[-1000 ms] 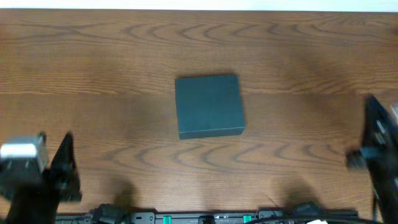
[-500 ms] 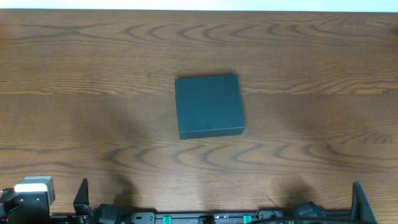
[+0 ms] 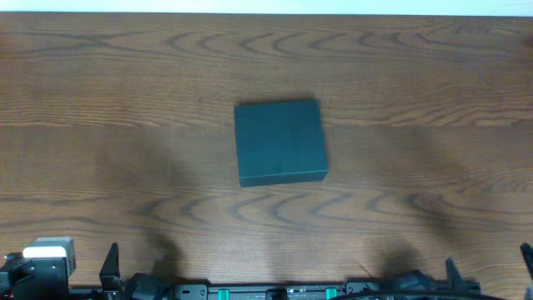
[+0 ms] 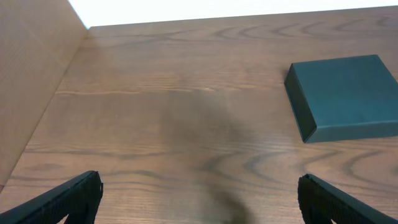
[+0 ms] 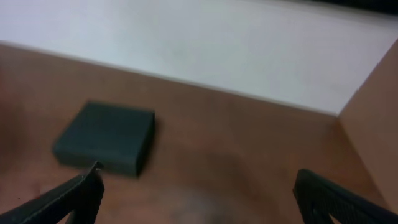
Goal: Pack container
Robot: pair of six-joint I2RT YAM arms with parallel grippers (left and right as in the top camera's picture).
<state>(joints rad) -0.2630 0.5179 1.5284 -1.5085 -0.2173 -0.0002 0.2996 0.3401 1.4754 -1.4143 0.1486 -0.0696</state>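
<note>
Left arm [image 3: 46, 260]: it has pulled back from its spot further out on the desk a second ago. It now sits at the near-left edge of the brown wood-grain desk [image 3: 125, 100], barely shifted over the last half second. Left jaws are spread wide, with nothing between the fingers [image 4: 62, 199], only bare desk.

Dark teal-green square cardboard container [image 3: 279, 142]: centre of the desk, flap lid shut flat, same position and angle in all three overhead shots. In the left wrist view it lies far-right [image 4: 345, 93], well apart from the jaws. In the right wrist view it lies far-left [image 5: 106, 137] and blurred.

Right arm [image 3: 527, 254]: retracted more than the left, now just a dark sliver at the near-right corner. Right jaws are also wide apart and hold nothing.

My read: both arms are backing to home with the lid closed and nothing loose visible, so packing looks finished. I can't see inside to confirm.
</note>
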